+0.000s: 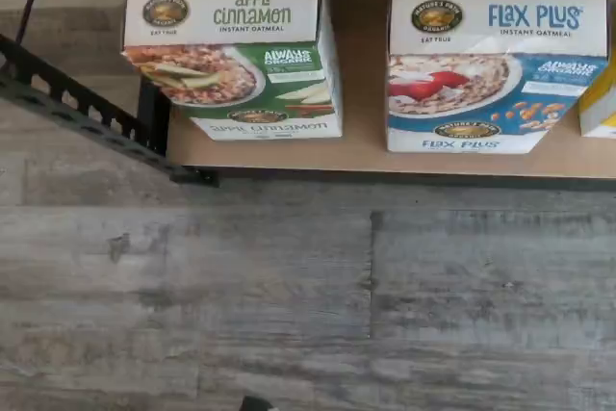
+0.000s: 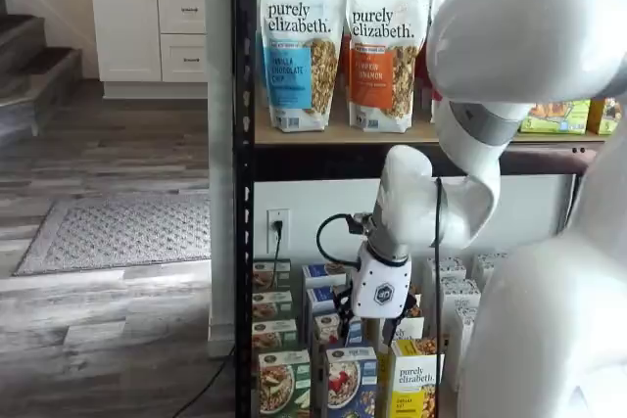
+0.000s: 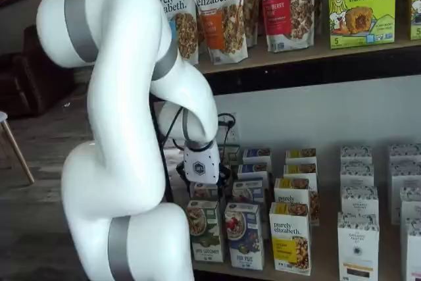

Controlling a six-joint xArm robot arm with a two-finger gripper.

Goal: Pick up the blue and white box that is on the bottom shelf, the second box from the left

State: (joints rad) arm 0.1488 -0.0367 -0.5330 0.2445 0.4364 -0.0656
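The blue and white box [image 1: 496,55], labelled Flax Plus, stands at the front of the bottom shelf [image 1: 366,153], just right of a green Apple Cinnamon carton [image 1: 231,45]. Both shelf views show the blue and white box [image 2: 350,384] [image 3: 245,235] in the front row, between the green carton [image 2: 283,384] and a yellow carton [image 2: 413,391]. My gripper [image 2: 375,325] [image 3: 200,185] hangs from the white arm above and in front of that front row. Its black fingers are spread, open, with nothing between them. The wrist view looks down on the front faces of both cartons and the floor in front of them.
The rack's black steel post [image 2: 243,193] and brace [image 1: 77,103] stand left of the green carton. More rows of small cartons [image 3: 358,241] fill the deck behind and to the right. Tall granola bags [image 2: 299,46] stand on the board above. Grey wood floor [image 1: 289,295] lies in front.
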